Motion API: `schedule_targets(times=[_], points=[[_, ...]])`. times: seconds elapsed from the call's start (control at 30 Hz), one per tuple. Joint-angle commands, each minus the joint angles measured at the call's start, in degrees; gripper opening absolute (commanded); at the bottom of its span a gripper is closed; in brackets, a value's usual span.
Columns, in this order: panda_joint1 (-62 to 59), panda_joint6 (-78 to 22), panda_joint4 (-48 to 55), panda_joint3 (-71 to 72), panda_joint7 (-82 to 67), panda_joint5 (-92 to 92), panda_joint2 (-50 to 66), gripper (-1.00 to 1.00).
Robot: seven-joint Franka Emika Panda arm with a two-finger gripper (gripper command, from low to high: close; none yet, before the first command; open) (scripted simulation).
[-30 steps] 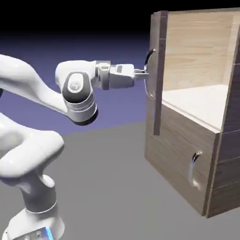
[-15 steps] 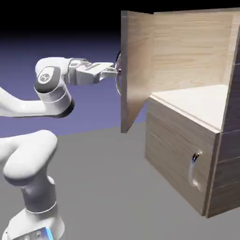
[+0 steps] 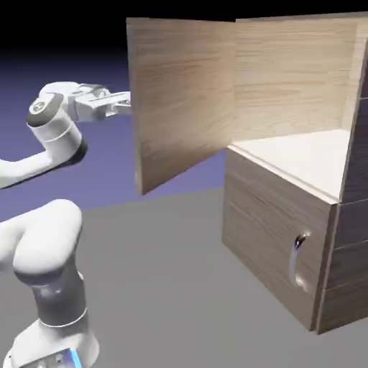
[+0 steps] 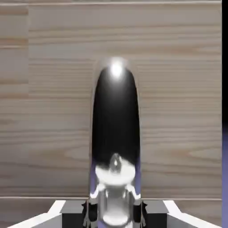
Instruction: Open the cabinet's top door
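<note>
Out at the exterior view's left of the cabinet (image 3: 280, 223), the top door (image 3: 183, 100) stands swung wide, its free edge beside the gripper (image 4: 115, 213), fingers closed on the shiny curved handle (image 4: 116, 120), open space below its bottom edge!

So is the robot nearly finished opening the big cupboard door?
It looks mostly done: the top door stands swung wide out, showing the cabinet's pale inside. In hand right now is the door's curved silver handle, between the closed gripper's two finger tips. What's left is probably just letting go and backing away, maybe after a bit more pulling. The lower panel is shut, but that isn't part of this job.
</note>
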Motion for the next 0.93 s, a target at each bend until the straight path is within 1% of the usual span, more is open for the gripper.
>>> schedule_targets(times=[0.0, 0.2, 0.4, 0.9], points=[[-0.5, -2.6, 1.7, 1.1, 0.1, 0.5, 0.0, -1.00], [-5.9, -17.0, 13.8, 6.2, -0.4, 3.7, 0.0, -1.00], [-13.6, -29.2, 26.2, 8.7, -1.9, 5.8, 0.0, -1.00], [-35.6, -53.7, 57.4, 7.4, -9.0, 7.7, 0.1, -1.00]])
